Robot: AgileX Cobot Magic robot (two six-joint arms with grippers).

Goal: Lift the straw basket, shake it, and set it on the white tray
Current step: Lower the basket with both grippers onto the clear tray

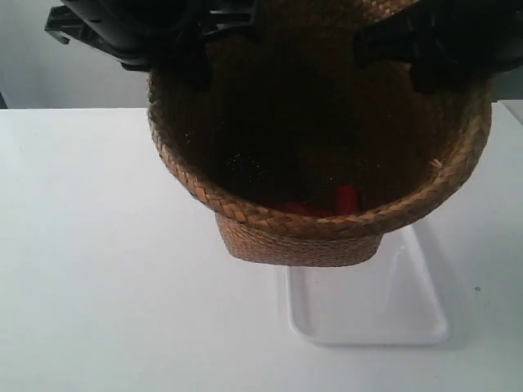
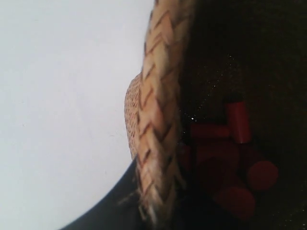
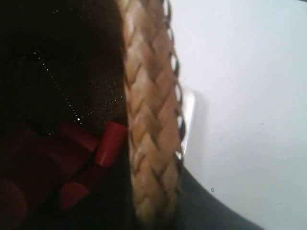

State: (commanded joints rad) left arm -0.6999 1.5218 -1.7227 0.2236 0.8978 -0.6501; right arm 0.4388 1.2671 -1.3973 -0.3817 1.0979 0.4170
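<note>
The straw basket (image 1: 327, 147) hangs in the air, tilted with its dark mouth toward the exterior camera, its squarish base just above the far end of the white tray (image 1: 368, 310). Each arm holds the braided rim, one at either side. My left gripper (image 2: 158, 211) is shut on the rim (image 2: 160, 120), one dark finger (image 2: 110, 203) outside the weave. My right gripper (image 3: 153, 211) is shut on the opposite rim (image 3: 151, 120), with its outer finger (image 3: 206, 208) showing. Several red cylinders (image 2: 230, 158) (image 3: 96, 143) lie inside the basket. A sliver of the tray (image 3: 188, 110) shows past the rim.
The white tabletop (image 1: 98, 269) spreads around the tray. Black arm housings (image 1: 139, 33) (image 1: 449, 41) fill the upper corners of the exterior view.
</note>
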